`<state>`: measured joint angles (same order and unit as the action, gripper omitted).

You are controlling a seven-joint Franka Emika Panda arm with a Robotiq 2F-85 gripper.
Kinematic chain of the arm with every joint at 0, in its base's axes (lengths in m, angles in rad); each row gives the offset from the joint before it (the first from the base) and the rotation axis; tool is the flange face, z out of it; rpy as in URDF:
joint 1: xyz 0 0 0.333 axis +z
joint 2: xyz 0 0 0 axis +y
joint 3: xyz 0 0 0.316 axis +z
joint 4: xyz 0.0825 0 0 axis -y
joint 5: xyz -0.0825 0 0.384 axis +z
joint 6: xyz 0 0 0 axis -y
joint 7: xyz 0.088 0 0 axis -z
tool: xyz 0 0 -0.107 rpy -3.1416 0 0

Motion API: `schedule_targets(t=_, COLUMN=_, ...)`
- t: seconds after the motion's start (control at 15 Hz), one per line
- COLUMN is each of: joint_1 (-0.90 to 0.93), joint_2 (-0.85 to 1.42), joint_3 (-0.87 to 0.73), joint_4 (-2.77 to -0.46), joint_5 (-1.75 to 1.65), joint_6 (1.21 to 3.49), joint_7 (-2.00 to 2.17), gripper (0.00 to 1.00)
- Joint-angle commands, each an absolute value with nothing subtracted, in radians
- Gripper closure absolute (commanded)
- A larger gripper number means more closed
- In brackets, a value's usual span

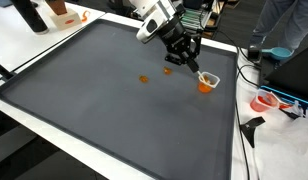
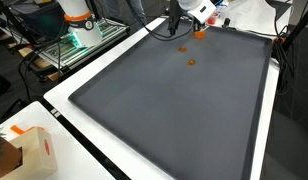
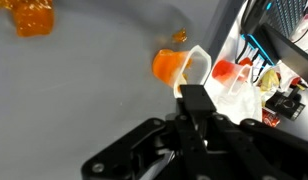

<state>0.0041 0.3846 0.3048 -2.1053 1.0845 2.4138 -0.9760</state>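
Grey mat (image 1: 114,100) over a white table (image 1: 24,120) fills the scene. The cup (image 3: 194,66), small and clear with orange stuff (image 3: 168,66) in it, sits near the mat's far edge, close to its far right corner in an exterior view (image 1: 207,82). My gripper (image 3: 196,97) comes down at the cup's rim with its fingers drawn together, tips touching the rim; whether the rim is pinched between them I cannot tell. A small orange scrap (image 3: 179,36) lies just beside the cup on the mat; a bigger orange piece (image 3: 34,17) lies well apart, toward the mat's middle. Off the mat's right edge lies a red-and-white clutter (image 1: 266,100); a cardboard box (image 2: 29,150) stands on the table's near corner in an exterior view.
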Motion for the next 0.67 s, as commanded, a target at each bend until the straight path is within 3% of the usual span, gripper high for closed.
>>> schedule_targets(t=0.0, joint_1=0.013, joint_2=0.410, joint_3=0.268, joint_4=-2.100, joint_5=1.172, joint_6=2.350, joint_7=-1.067, gripper=0.97)
schedule_targets(t=0.6, joint_1=0.022, joint_2=0.433, joint_3=0.204, joint_4=-2.092, joint_5=1.270, joint_6=2.222, joint_7=-1.143, gripper=0.97)
